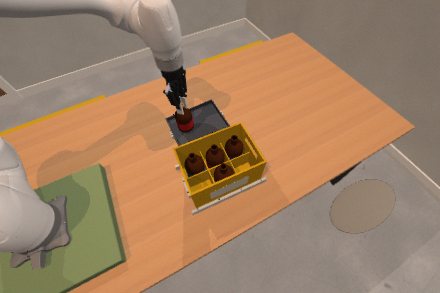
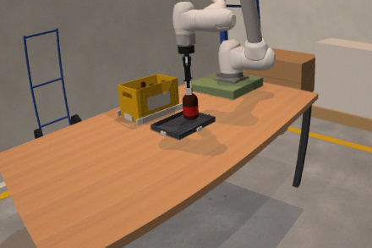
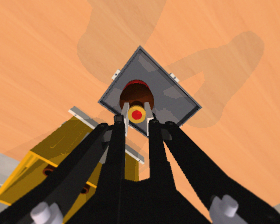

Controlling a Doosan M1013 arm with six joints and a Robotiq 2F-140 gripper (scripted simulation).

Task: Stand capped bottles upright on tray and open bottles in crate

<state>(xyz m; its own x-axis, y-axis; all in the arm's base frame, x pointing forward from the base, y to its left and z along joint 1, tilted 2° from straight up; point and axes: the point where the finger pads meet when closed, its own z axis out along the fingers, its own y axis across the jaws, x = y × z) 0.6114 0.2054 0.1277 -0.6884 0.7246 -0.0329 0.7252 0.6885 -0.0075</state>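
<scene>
The gripper (image 3: 136, 119) is clamped on the neck of the capped bottle (image 2: 190, 106), which stands upright on the tray (image 2: 169, 126), apparently with its base on the tray floor. To finish well, part the fingers without any sideways nudge, then rise straight up. Behind the tray, the crate (image 2: 128, 97) holds four open bottles (image 1: 214, 154) and should not be touched.

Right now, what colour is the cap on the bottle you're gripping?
The cap is yellow with a red dot in its middle, seen best in the wrist view.
</scene>
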